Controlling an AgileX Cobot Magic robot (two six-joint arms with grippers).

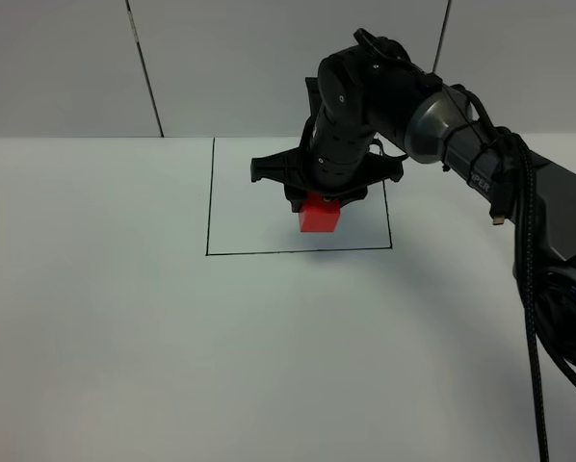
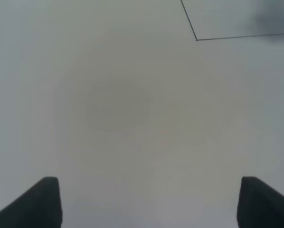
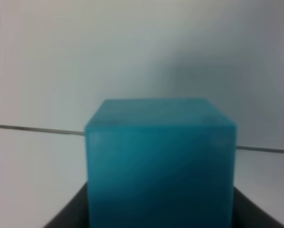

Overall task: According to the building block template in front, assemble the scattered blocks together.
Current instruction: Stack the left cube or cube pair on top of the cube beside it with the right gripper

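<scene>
My right gripper (image 1: 319,198) hangs over the black-outlined square on the white table. A bright red cube (image 1: 320,214) is held between the gripper's fingers. In the right wrist view this cube looks cyan-blue and (image 3: 160,156) fills the space between the dark fingers (image 3: 68,216), and my right gripper (image 3: 161,221) is shut on it. It is one and the same cube, which looks red in the high view and blue in the right wrist view. My left gripper (image 2: 154,204) is open over bare table, holding nothing. The building block template is out of view.
The square's black outline (image 1: 211,192) marks the table's middle back; one corner (image 2: 196,39) shows in the left wrist view. The right arm and its cable (image 1: 529,289) run along the right side. A panelled wall (image 1: 144,67) stands behind the table.
</scene>
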